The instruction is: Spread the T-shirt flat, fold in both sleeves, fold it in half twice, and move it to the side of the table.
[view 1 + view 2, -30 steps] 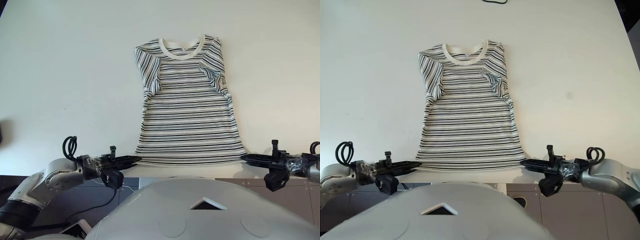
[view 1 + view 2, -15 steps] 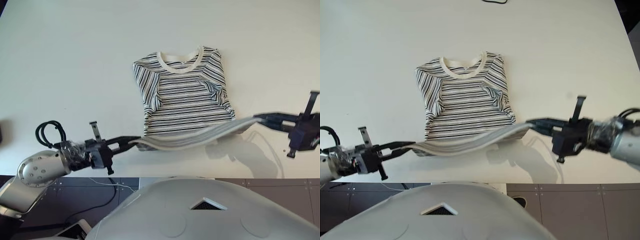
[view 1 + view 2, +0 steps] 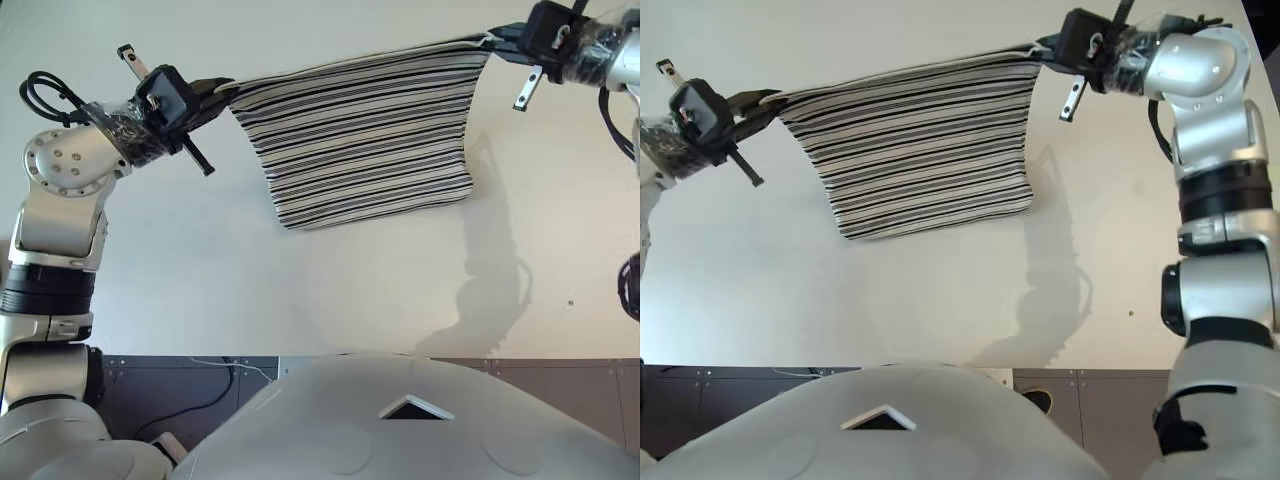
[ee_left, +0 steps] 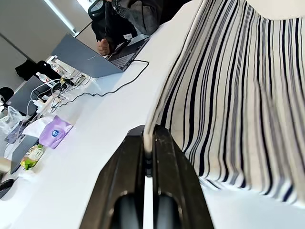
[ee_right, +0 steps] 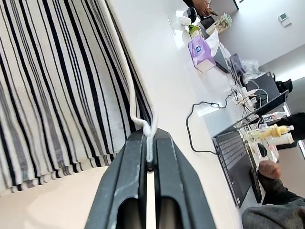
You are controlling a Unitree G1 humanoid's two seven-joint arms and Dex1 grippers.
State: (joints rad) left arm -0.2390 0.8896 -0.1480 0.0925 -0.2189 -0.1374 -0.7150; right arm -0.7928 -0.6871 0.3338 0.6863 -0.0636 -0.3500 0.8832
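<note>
T-shirt [image 3: 365,130] hem taut between left claw [image 3: 226,90] and right claw [image 3: 492,40]; we pinch both corners so half-fold lands square.

T-shirt [image 3: 365,135] was striped all over: thin blk/navy & grey bands on cream-white, running parallel to the hem, w/ a plain cream strip along the hem itself. Table [image 3: 300,290] was plain off-white, no pattern. Left gripper [image 3: 228,92] & right gripper [image 3: 492,40] were both matt blk; arm shells behind them were silver-grey w/ blk cable loops. Tissue pack [image 4: 54,132] was lilac w/ a round blue & white badge. Laptop [image 4: 86,56] was slate grey-blue, cable [image 4: 107,88] blk. Bottle [image 4: 32,155] had a green & yellow label. Floor [image 3: 500,375] past the table's near edge was dull grey-brown, in tiles.
</note>
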